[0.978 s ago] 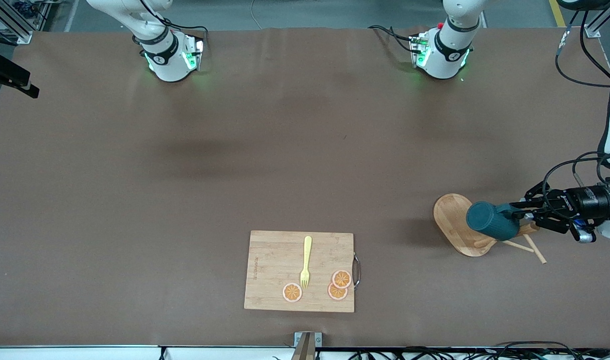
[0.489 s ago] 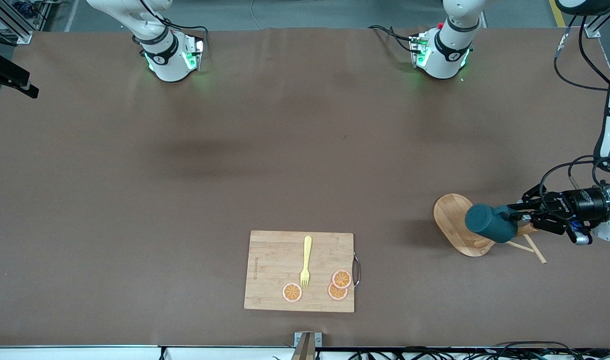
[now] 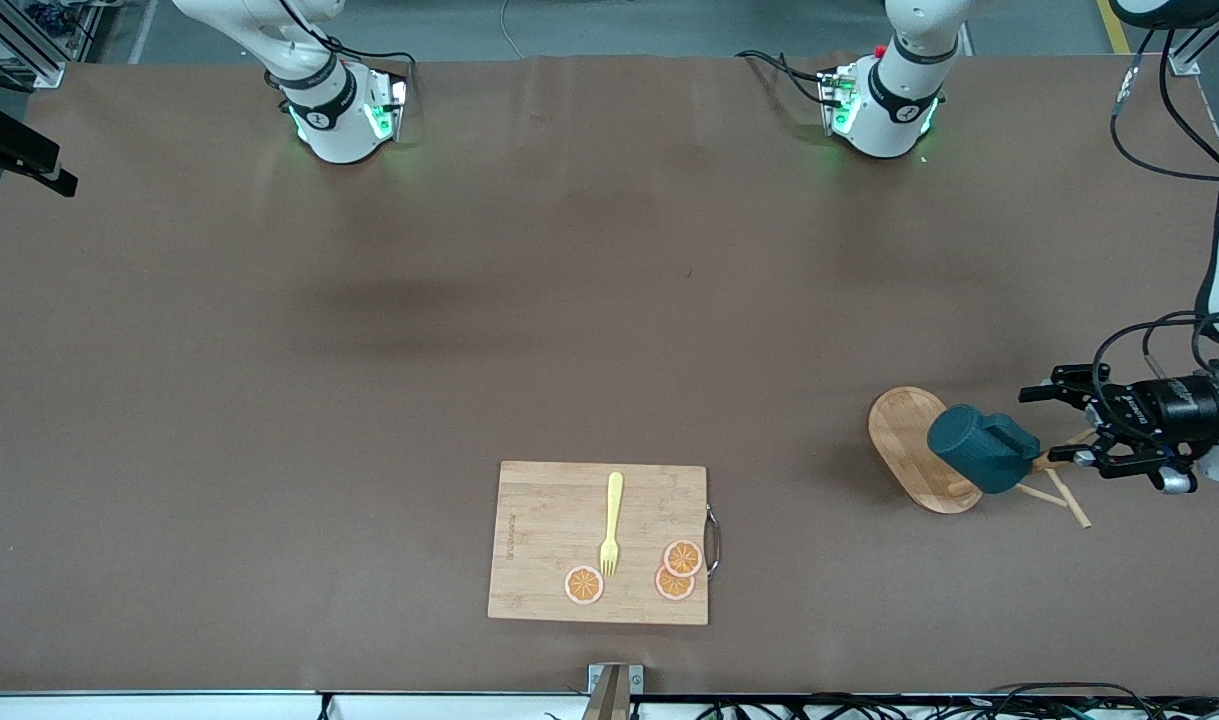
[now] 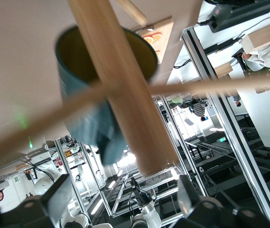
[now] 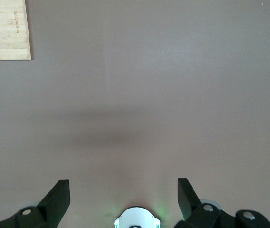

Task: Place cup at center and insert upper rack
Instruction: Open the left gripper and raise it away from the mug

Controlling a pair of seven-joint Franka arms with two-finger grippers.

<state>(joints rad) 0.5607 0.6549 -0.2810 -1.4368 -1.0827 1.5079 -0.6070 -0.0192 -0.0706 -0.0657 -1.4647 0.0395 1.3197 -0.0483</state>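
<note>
— Where's the small dark teal cup (image 3: 981, 460)?

— I see it tilted on the light wooden mug tree (image 3: 907, 446), which stands upright on the brown bench (image 3: 469, 320) toward the left arm's end.

— Grippers?

— My left gripper (image 3: 1061, 425) sits just beside the cup, jaws wide, holding nothing. Right gripper (image 5: 124, 194) waits, spread wide over bare bench near the bamboo cutting board (image 3: 599, 543).

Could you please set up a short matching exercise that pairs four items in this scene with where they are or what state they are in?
Items:
1. cup
2. fork
3. left end effector
4. cutting board

States:
A. open, beside the rack's pegs
B. tilted, on the upper rack
C. bears three orange slices
D. lies flat on the board

Pairs: 1-B, 2-D, 3-A, 4-C
</note>
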